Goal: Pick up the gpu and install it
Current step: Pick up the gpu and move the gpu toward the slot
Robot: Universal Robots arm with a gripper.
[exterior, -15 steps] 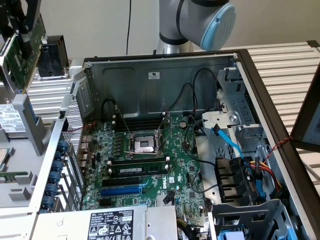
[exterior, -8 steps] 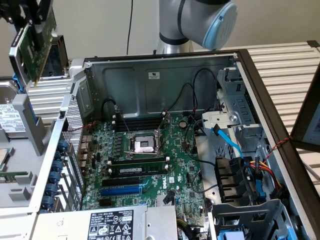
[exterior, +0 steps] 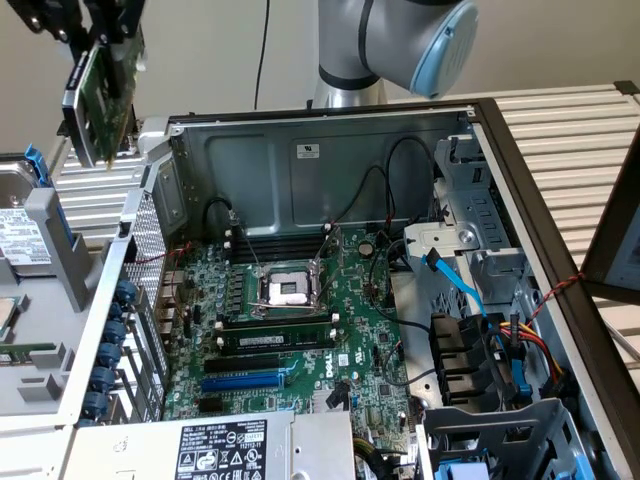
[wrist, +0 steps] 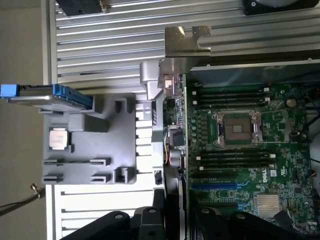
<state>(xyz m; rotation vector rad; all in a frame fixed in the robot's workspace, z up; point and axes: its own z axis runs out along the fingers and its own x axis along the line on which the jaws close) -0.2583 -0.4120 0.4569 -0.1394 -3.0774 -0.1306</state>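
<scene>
Fingers [exterior: 115, 22] clamp the gpu [exterior: 103, 100], its long axis roughly level, slightly tilted, beside the computer case [exterior: 250, 170].

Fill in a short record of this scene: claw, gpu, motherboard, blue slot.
claw: shut on the gpu, at the exterior view's upper left
gpu: in the air, tilted, outside the case, not installed
motherboard: lying flat in the open case
blue slot: empty
</scene>
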